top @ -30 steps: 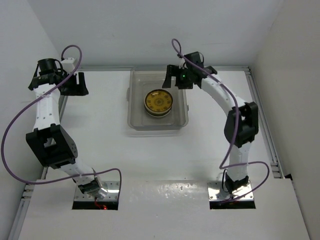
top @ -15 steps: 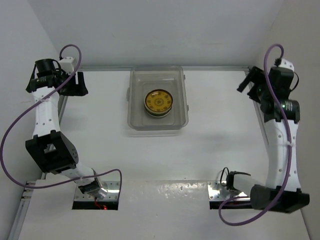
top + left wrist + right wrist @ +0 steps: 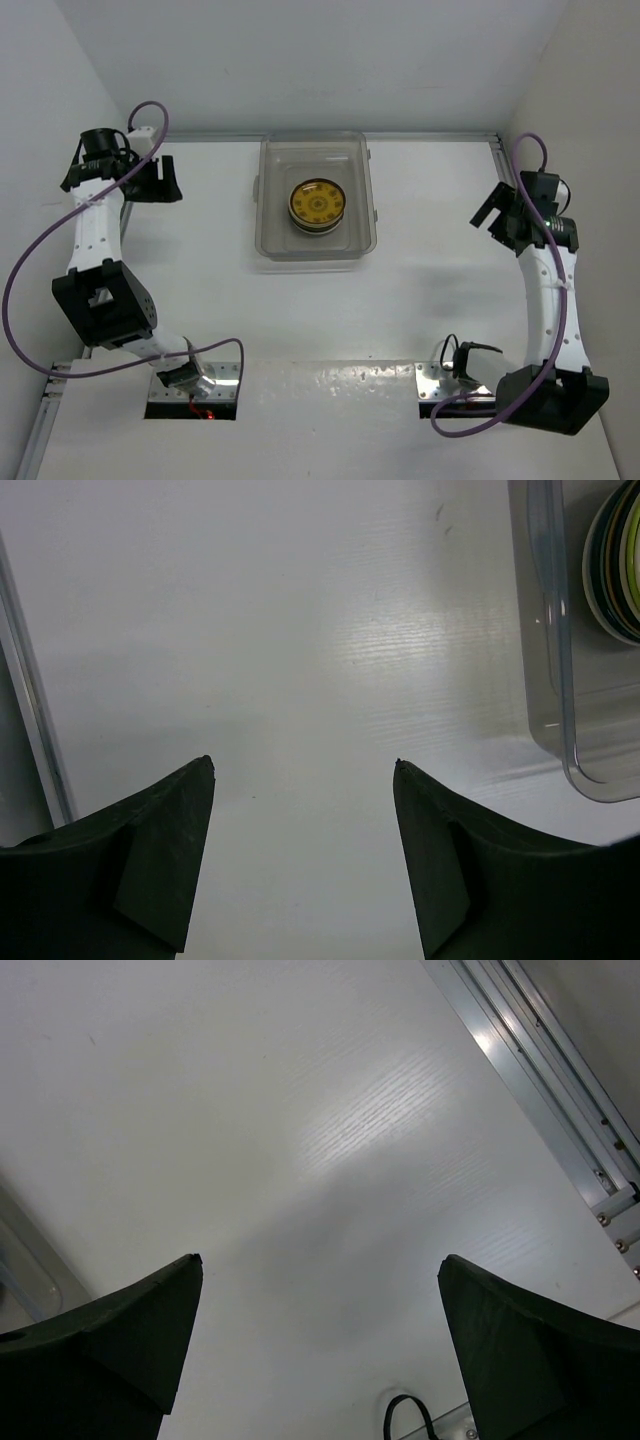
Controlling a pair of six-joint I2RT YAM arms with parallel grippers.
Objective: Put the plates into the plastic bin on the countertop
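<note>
The plastic bin [image 3: 270,235] stands at the back middle of the white countertop [image 3: 420,290]. A stack of plates [image 3: 317,204] sits inside it, an amber-brown patterned one on top. In the left wrist view the bin's wall [image 3: 570,680] and the stack's edge [image 3: 612,565] show at the upper right. My left gripper [image 3: 152,177] is open and empty, well left of the bin; it also shows in the left wrist view [image 3: 303,765]. My right gripper [image 3: 497,218] is open and empty over bare countertop, far right of the bin; it also shows in the right wrist view [image 3: 320,1258].
White walls enclose the countertop. A metal rail [image 3: 527,255] runs along the right edge and shows in the right wrist view [image 3: 545,1080]. Another rail [image 3: 30,710] runs along the left edge. Both arm bases [image 3: 190,385] sit at the near edge with purple cables.
My right arm has swung from over the bin out to the right side and then come forward. My left gripper has shifted slightly toward the near edge. The plates in the bin have not moved.
</note>
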